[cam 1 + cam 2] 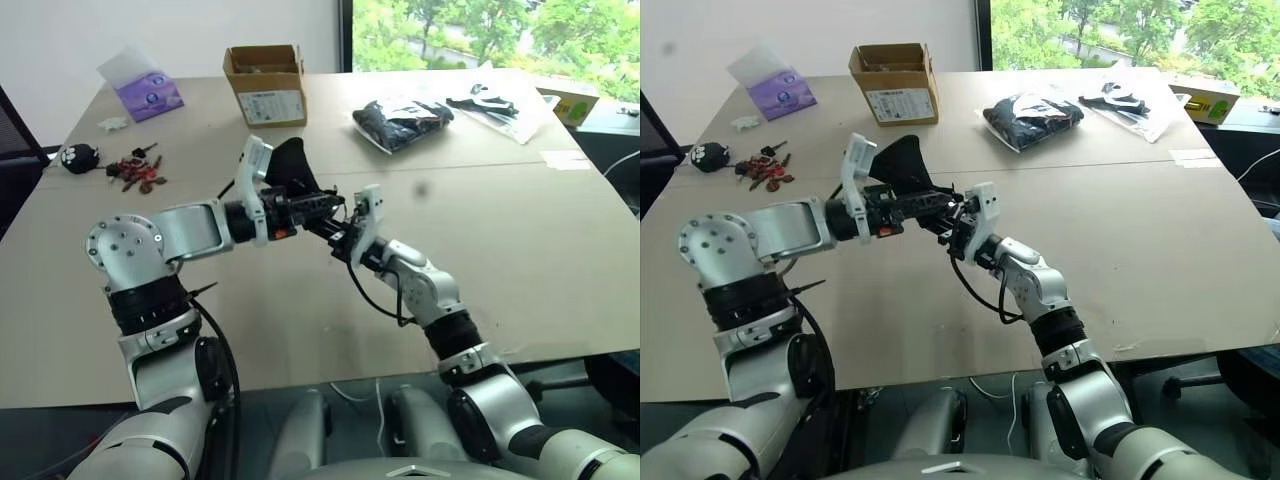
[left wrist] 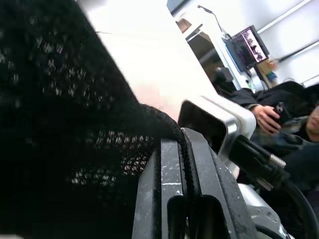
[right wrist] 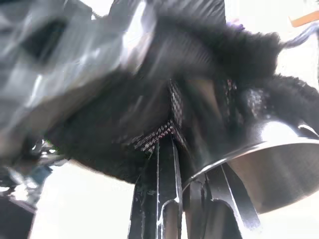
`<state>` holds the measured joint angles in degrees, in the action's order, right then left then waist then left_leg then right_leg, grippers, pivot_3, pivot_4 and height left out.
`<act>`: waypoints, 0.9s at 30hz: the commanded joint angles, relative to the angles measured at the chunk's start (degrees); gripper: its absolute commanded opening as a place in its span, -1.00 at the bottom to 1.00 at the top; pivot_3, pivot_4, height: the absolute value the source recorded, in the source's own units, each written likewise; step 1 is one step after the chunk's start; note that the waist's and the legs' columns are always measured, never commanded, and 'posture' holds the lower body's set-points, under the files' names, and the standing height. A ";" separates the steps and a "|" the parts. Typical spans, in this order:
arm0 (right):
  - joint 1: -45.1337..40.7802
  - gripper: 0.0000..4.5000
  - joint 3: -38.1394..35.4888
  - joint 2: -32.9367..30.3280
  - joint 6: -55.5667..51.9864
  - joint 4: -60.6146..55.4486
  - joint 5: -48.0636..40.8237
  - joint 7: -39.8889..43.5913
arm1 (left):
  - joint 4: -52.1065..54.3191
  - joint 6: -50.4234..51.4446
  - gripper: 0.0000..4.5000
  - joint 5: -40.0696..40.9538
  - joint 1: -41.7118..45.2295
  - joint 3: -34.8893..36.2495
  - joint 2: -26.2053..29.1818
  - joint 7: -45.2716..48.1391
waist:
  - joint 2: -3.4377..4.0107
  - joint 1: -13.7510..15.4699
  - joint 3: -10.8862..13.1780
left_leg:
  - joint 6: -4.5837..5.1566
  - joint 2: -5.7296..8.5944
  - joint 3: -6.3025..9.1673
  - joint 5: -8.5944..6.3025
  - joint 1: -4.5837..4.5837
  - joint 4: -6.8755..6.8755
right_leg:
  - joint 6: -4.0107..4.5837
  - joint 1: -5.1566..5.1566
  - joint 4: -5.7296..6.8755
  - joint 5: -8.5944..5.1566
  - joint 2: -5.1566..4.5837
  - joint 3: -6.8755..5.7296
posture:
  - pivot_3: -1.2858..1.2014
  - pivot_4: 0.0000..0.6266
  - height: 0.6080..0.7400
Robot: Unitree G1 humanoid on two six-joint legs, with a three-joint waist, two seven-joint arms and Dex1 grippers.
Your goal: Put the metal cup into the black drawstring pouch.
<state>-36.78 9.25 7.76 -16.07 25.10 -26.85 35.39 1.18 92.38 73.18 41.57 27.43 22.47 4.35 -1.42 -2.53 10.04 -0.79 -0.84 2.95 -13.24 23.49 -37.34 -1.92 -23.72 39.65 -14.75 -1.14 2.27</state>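
Observation:
The black drawstring pouch (image 1: 291, 166) hangs in the air above the table's middle, held by my left hand. My left gripper (image 2: 182, 138) is shut on a fold of the pouch's edge. My right gripper (image 3: 175, 142) comes up from below and is shut on the metal cup's rim close by. The metal cup (image 3: 279, 172) shows as a shiny curved wall with its rim between the right fingers. Its upper part is covered by pouch fabric. In the head views the two grippers meet at the pouch's lower edge (image 1: 335, 215), and the cup is hidden there.
On the table (image 1: 520, 250), a cardboard box (image 1: 265, 85) and a purple tissue pack (image 1: 148, 92) stand at the far side. Black items in clear wrap (image 1: 400, 122) lie far right. Small red bits (image 1: 135, 172) lie far left. A seated person (image 2: 284, 119) is beyond.

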 commanded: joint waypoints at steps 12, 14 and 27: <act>-7.35 -0.99 -3.05 8.03 4.31 4.89 -2.68 1.48 | 4.06 -19.44 -1.00 39.64 -8.86 -12.24 8.80 -25.63 | -0.01 0.12 0.01 | -0.03 -0.09 0.12 0.01 0.09 -0.01 | 0.01 -0.01 -0.06 0.01 -0.48 0.02 | 0.03 -0.52 1.00; -6.97 -0.99 -3.12 7.23 2.85 4.15 -3.44 1.84 | 5.11 -21.54 -1.00 39.82 -9.79 -13.06 9.73 -24.97 | 0.00 0.25 0.02 | -0.02 -0.08 0.26 0.01 0.15 -0.01 | 0.02 -0.02 -0.09 0.00 -0.46 -0.07 | 0.03 -0.52 1.00; -9.89 -0.99 11.92 1.50 26.70 13.25 23.96 3.15 | 3.30 -28.19 -1.00 39.82 -1.63 -18.95 6.06 -25.28 | -0.01 0.41 0.01 | -0.32 0.28 0.45 0.21 0.26 0.01 | 0.01 0.05 -0.31 0.00 -0.21 -0.53 | 0.03 -0.52 1.00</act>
<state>-46.04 18.32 7.20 10.47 36.39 -5.07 37.56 0.89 63.32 109.23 37.79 10.68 30.04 -23.35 -1.43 -2.12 10.05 -1.12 -0.57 3.41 -13.04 23.74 -37.31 -1.91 -23.67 39.30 -14.75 -1.35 1.75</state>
